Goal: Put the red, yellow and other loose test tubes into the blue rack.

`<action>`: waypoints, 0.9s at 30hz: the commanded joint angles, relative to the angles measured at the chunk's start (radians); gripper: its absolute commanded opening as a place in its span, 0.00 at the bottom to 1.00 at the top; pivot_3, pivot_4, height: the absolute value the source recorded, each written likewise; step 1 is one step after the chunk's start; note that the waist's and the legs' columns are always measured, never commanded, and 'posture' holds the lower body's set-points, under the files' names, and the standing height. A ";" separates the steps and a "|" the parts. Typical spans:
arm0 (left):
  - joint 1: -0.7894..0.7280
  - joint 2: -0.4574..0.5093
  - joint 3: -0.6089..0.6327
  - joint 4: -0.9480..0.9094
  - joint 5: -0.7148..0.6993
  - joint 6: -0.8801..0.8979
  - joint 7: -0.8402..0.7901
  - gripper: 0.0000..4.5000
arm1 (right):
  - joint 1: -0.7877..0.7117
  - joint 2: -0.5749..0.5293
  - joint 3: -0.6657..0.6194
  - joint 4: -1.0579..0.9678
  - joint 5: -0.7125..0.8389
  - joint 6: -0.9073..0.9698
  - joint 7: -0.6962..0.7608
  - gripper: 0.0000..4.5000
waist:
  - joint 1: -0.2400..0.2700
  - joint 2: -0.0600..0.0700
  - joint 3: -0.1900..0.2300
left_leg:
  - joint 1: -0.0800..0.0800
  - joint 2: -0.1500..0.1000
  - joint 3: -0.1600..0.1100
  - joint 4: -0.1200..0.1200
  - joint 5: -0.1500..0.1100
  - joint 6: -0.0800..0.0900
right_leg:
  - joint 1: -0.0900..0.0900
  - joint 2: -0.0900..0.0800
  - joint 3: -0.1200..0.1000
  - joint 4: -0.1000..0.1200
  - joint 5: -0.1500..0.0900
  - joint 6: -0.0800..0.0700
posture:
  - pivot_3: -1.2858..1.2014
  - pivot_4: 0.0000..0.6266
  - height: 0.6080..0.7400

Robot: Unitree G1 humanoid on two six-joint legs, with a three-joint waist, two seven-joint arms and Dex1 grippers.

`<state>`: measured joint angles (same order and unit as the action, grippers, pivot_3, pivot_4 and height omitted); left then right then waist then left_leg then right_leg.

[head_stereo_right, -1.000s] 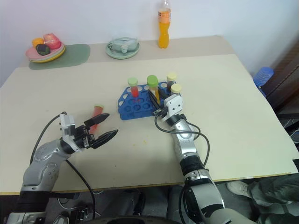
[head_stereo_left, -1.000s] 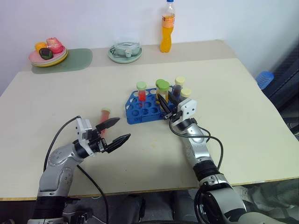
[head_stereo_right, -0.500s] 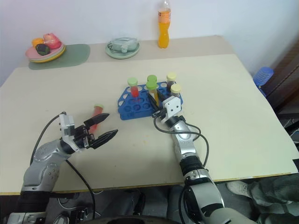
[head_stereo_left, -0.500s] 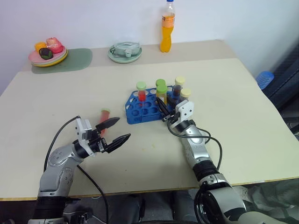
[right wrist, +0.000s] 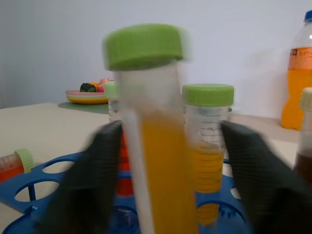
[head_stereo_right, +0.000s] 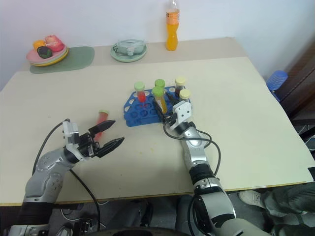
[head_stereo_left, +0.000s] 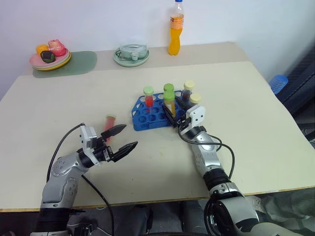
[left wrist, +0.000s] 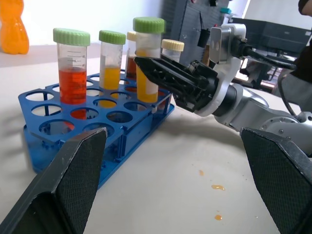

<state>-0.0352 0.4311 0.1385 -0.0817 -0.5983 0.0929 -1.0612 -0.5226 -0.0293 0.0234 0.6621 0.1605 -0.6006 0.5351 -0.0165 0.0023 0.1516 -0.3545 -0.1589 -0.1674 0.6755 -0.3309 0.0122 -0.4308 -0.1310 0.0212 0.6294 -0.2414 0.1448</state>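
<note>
- Pale table (head_stereo_left: 256, 123), with the blue rack (head_stereo_left: 147, 115) near its middle, well short of the orange bottle (head_stereo_left: 176, 29) and the dishes at the far edge.
- Rack holding five upright tubes: a red one (head_stereo_left: 149, 97), two yellow, two brown toward the right end.
- Right gripper (head_stereo_left: 172, 113) at the rack's near right corner, fingers parted on either side of the front yellow tube (head_stereo_left: 170, 101), apparently not clamping it.
- Front yellow tube seated in a hole, green cap up, apparently leaning a little.
- For a clean step here: back straight out along the line of the fingers, keeping them wide so that neither pad catches the cap or the brown tube (head_stereo_left: 195, 100) just beside it; no sideways sweep, or the light rack may slide.
- Left gripper (head_stereo_left: 129, 136) spread wide and empty, hovering over the table well left of the rack.
- One loose red tube (head_stereo_left: 110, 120) lying on the table just beyond the left gripper, probably next; best taken across the body near the cap, then tipped upright before a free hole.
</note>
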 commanded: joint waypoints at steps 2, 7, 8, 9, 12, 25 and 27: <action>0.001 -0.004 0.012 -0.011 -0.005 -0.020 0.002 1.00 | 0.013 -0.014 -0.001 -0.024 -0.021 -0.030 -0.012 0.93 | 0.000 0.000 0.000 | 0.000 0.000 0.000 0.000 0.000 0.000 | 0.000 0.000 0.000 0.000 0.000 0.000 | 0.52 0.24 1.00; 0.000 -0.010 0.013 -0.011 -0.008 -0.021 0.002 1.00 | 0.064 -0.047 0.015 -0.099 -0.035 -0.011 0.003 0.93 | 0.006 0.000 0.000 | -0.001 0.000 0.000 0.000 0.000 0.000 | 0.000 0.000 0.000 0.000 0.000 0.000 | 0.52 0.24 1.00; 0.001 -0.011 0.013 -0.013 -0.009 -0.020 0.002 1.00 | 0.083 -0.058 0.021 -0.125 -0.031 0.000 0.015 0.93 | 0.006 0.000 0.000 | -0.001 0.000 -0.001 0.000 0.000 0.000 | 0.000 0.000 0.000 0.000 0.000 0.000 | 0.52 0.24 1.00; 0.002 -0.012 0.013 -0.014 -0.012 -0.021 -0.001 1.00 | 0.102 -0.068 0.025 -0.151 -0.027 0.011 0.026 0.93 | 0.006 0.000 0.000 | -0.001 0.000 -0.001 -0.001 0.000 0.000 | 0.000 0.000 0.000 -0.001 0.000 0.000 | 0.52 0.24 1.00; 0.009 -0.014 0.019 -0.017 -0.022 -0.023 -0.009 1.00 | 0.172 -0.111 0.036 -0.245 -0.014 0.058 0.058 0.93 | 0.007 0.000 0.000 | -0.001 0.000 -0.001 -0.001 0.000 0.000 | 0.000 0.000 0.000 -0.001 0.000 0.000 | 0.52 0.24 1.00; -0.076 -0.019 0.135 -0.164 -0.128 0.246 0.407 1.00 | 0.511 -0.461 -0.048 -0.830 0.142 0.467 0.206 0.93 | 0.033 0.000 0.001 | -0.002 0.000 0.000 -0.001 0.000 0.000 | 0.000 -0.001 0.001 -0.004 0.000 0.000 | 0.52 0.24 1.00; -0.120 0.004 0.155 -0.212 -0.184 0.383 0.533 1.00 | 0.545 -0.552 -0.081 -0.916 0.205 0.525 0.274 0.93 | 0.035 -0.001 0.002 | -0.002 0.000 0.000 0.000 0.000 0.001 | 0.000 -0.001 0.001 -0.005 0.000 0.000 | 0.52 0.24 1.00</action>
<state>-0.1247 0.4138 0.2564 -0.2277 -0.7298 0.3871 -0.6252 0.0181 -0.5441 -0.0141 -0.1576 0.3011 -0.1122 0.7590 0.0187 0.0012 0.1532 -0.3572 -0.1592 -0.1675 0.6755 -0.3314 0.0129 -0.4302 -0.1318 0.0222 0.6246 -0.2415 0.1451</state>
